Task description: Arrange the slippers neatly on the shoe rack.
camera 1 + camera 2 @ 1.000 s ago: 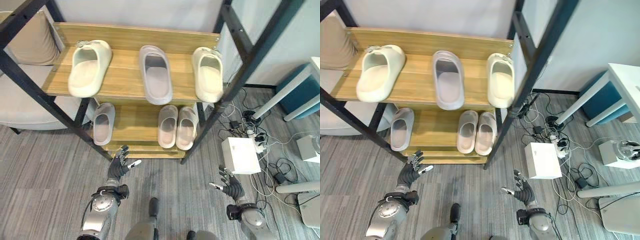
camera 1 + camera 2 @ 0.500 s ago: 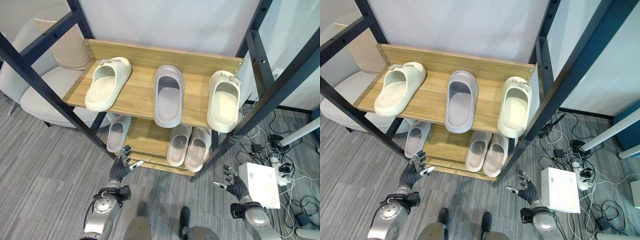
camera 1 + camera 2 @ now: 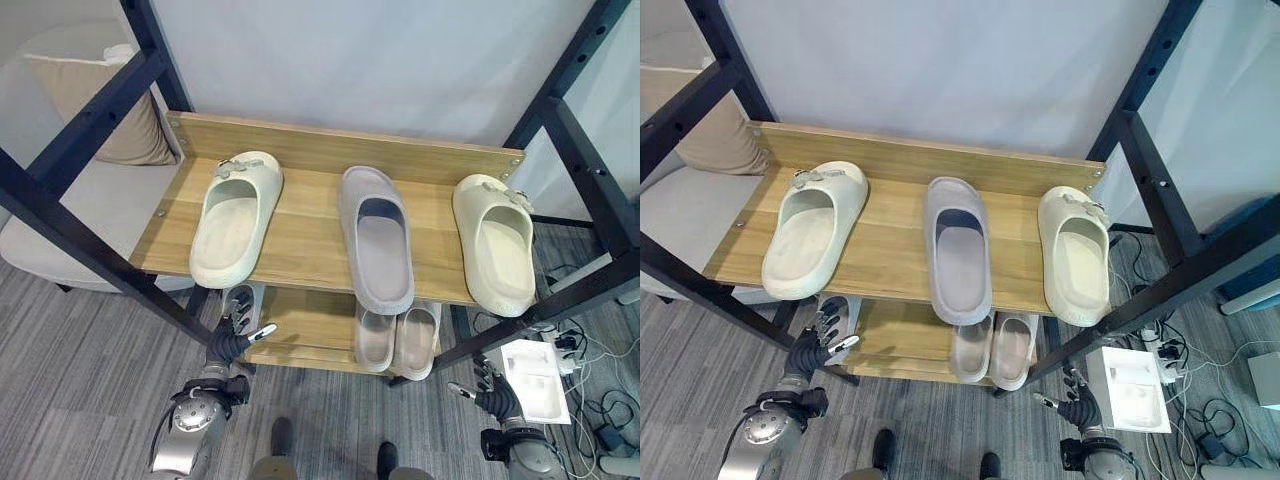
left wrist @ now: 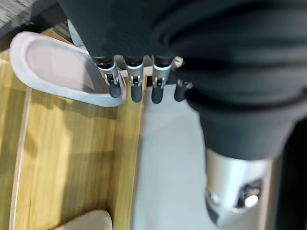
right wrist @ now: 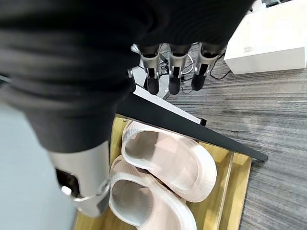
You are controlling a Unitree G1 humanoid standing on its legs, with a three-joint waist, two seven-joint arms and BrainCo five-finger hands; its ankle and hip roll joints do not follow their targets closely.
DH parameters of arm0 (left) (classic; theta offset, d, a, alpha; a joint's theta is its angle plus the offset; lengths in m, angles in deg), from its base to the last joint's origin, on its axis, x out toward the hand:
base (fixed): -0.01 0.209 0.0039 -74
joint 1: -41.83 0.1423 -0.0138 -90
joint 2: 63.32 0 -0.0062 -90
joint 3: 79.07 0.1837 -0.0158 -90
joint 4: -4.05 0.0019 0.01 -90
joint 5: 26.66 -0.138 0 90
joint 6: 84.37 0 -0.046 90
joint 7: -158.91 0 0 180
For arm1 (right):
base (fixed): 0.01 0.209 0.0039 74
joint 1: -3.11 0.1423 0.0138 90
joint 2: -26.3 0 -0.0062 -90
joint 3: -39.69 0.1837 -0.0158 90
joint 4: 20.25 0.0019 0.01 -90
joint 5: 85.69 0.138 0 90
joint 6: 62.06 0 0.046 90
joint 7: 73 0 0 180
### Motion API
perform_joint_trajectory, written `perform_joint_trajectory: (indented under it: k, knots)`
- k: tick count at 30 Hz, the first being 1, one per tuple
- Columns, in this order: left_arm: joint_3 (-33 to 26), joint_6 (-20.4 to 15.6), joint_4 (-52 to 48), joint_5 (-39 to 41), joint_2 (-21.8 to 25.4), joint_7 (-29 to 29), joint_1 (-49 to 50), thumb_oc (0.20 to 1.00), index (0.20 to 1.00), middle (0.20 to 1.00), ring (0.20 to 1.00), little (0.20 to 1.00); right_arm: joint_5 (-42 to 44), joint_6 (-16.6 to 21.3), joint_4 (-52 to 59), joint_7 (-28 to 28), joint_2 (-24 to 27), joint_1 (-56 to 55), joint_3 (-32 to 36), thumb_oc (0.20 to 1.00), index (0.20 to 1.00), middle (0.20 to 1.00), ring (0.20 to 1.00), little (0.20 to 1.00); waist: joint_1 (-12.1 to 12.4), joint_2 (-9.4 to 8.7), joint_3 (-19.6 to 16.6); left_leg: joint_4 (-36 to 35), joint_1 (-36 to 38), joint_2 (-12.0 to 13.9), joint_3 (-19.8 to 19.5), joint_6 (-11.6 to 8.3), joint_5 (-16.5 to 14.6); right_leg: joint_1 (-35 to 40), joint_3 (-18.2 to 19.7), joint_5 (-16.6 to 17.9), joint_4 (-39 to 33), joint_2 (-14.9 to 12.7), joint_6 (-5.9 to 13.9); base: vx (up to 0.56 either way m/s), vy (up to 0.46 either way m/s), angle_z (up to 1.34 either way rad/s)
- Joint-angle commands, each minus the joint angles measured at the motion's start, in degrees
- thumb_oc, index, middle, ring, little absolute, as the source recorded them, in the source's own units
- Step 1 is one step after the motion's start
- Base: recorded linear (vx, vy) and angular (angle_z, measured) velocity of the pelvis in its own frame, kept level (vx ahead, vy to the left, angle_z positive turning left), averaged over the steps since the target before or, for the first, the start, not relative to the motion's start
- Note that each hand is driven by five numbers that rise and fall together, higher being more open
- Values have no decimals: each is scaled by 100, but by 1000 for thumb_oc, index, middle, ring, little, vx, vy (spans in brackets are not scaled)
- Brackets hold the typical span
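Overhead, the shoe rack [image 3: 300,150] takes up the centre of the frame — a wooden top shelf between black metal uprights, with a lower shelf [image 3: 305,330] under it. On the top shelf three slippers lie apart in a row: a cream slipper [image 3: 235,220] at the left, a grey slipper [image 3: 376,240] in the middle whose heel reaches over the front edge, and a second cream slipper [image 3: 495,245] at the right. On the lower shelf a pink pair [image 3: 398,340] sits side by side, touching, below the grey one; a lone grey-pink slipper [image 4: 62,69] lies at the left end of that shelf, partly hidden behind the left hand. At the upper left of the frame stands a pale chair [image 3: 70,215] with a beige cushion [image 3: 105,110]. At the lower right a white box [image 3: 535,375] lies on the grey floor among cables.

Both hands are low in the frame and hold nothing. The left hand [image 3: 232,335] is at the lower left, in front of the lower shelf, fingers [image 4: 134,84] straight and spread. The right hand [image 3: 488,390] is at the lower right beside the white box — fingers [image 5: 173,76] straight and apart.
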Motion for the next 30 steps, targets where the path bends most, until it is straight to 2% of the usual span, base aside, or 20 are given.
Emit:
perform_joint_trajectory:
  k: [1,11,17,21,24,27,30]
  knots:
    - [-10,-207,-252,-192,-109,4,-68,1000,1000,1000,1000,1000,-1090,145,893,-453,-22,-297,-652,1000,1000,1000,1000,1000,-10,95,-139,-37,289,253,180,20,-553,-89,151,-270,156,57,64,-42,65,-9]
    - [-27,-220,-276,-290,-96,-183,-102,1000,1000,1000,1000,1000,-1799,-9,795,-252,35,-953,-353,1000,1000,1000,1000,1000,-242,80,-63,-37,301,240,349,34,-574,-172,294,-158,88,14,128,-33,20,-13]
    - [96,-232,-235,-366,-43,-82,-148,1000,1000,1000,1000,1000,-1826,55,1058,-575,373,-858,-565,1000,1000,1000,1000,1000,-324,95,-31,-37,343,261,473,29,-587,-237,409,-95,49,9,156,-19,-8,-18]
    - [149,-205,-248,-391,-35,-29,-222,1000,1000,1000,1000,1000,-2138,103,1592,-642,577,-544,-779,1000,1000,1000,1000,1000,-295,137,-38,-37,364,274,458,31,-584,-200,387,-116,37,3,148,-4,-3,-5]
    - [219,-219,-206,-419,-41,-78,-268,1000,1000,1000,1000,1000,-2311,285,2847,-665,831,-415,-842,1000,1000,1000,1000,1000,-280,162,-82,-37,380,271,415,27,-583,-167,358,-148,55,14,136,6,5,5]
    - [285,-248,-154,-460,20,-103,-269,1000,1000,1000,1000,1000,-2151,390,3631,-791,1017,-521,-869,1000,1000,1000,1000,1000,-280,176,-121,-37,390,282,386,14,-584,-156,318,-169,86,24,130,2,9,10]
    - [283,-254,-169,-482,57,-93,-274,1000,1000,1000,1000,1000,-2061,433,3927,-824,1096,-552,-850,1000,1000,1000,1000,1000,-283,173,-156,-37,395,289,376,10,-589,-146,296,-177,88,30,130,3,3,5]
